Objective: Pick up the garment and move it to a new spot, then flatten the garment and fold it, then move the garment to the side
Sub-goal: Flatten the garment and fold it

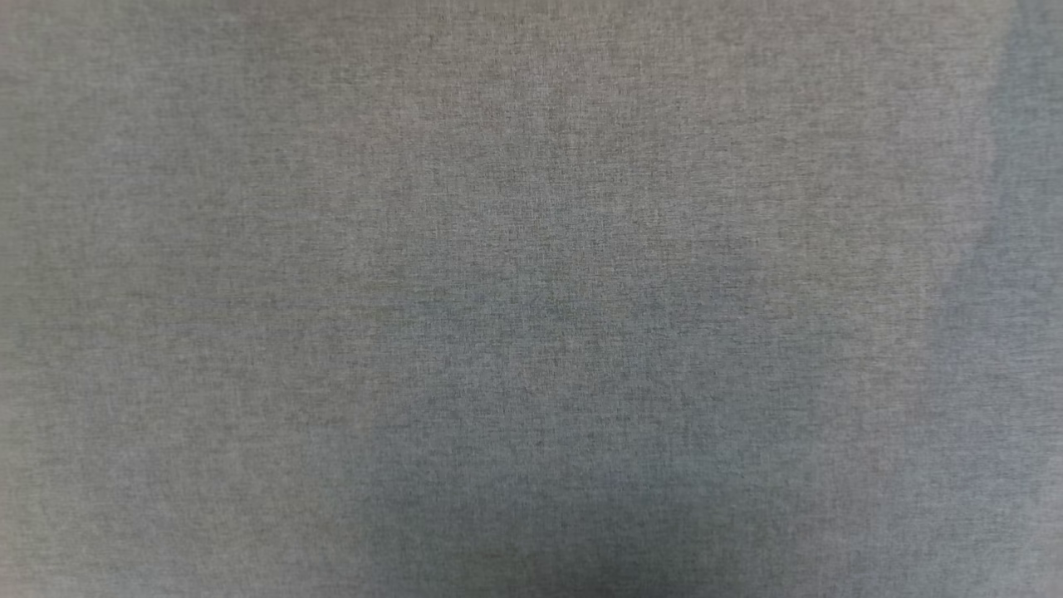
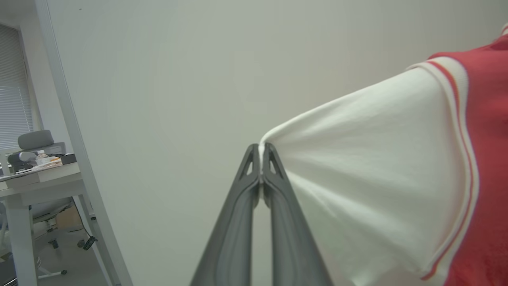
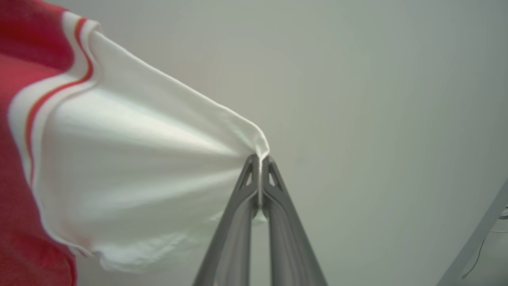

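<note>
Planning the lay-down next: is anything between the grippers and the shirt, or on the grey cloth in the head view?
Nothing visible does. The left gripper is shut directly on one white sleeve of the shirt, the right gripper on the other. The grey cloth in the head view carries no object.

An office: desk (image 2: 43, 174), swivel chair (image 2: 35, 140), window blinds (image 2: 14, 115).

Your head camera looked down from close range onto a grey woven surface (image 1: 531, 299). Your left wrist camera looked along the left gripper (image 2: 260, 147) toward a pale wall (image 2: 166, 79); your right wrist camera looked along the right gripper (image 3: 260, 159) toward a pale wall as well. Both wrist views shared the garment (image 2: 488, 139), close to the lens, one white sleeve (image 3: 139, 159) apiece.
</note>
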Controlling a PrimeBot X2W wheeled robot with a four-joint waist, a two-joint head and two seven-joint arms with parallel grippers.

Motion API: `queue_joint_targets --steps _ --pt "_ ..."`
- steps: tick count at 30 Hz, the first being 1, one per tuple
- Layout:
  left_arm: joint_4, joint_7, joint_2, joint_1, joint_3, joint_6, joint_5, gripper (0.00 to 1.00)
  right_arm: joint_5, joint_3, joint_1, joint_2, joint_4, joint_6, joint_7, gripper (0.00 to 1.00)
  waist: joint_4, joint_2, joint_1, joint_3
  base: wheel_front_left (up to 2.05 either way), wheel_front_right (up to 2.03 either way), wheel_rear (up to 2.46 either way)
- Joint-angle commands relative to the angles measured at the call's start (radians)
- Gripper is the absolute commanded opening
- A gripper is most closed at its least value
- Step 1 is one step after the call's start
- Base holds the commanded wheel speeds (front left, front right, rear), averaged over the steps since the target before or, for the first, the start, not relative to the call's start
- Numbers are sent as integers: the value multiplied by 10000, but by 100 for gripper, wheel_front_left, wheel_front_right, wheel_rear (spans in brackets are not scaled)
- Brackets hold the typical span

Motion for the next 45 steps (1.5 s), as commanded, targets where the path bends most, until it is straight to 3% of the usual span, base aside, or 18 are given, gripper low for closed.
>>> queue_joint_targets --steps 1,9,17,27,30,45 --pt "361 -254 -10 -254 11 -1 103 0 -138 -104 -196 46 333 -21 -282 0 17 0 -2 368 0 0 0" --pt "1631 -979 -403 339 -426 -79 -204 0 -67 -7 94 480 1791 -21 -1237 0 232 0 -2 243 0 0 0" --pt "970 -1063 -913 3104 -792 -93 -973 0 791 801 2093 423 2212 -21 -1710 0 477 0 -2 -533 0 0 0" --pt "48 -1066 -1344 7869 -832 -94 -1565 0 2725 1766 6469 -205 1174 -21 -1922 0 621 0 -2 -2434 0 0 0" --pt "22 -1066 -1483 9911 -1043 -95 -1927 0 3585 2105 8710 -539 503 -21 -1920 0 652 0 -2 -3353 0 0 0" --pt "480 -854 -1449 13164 -1598 -89 -2687 0 4942 2366 12790 -1343 -902 -21 -1169 0 649 0 -2 -5236 0 0 0"
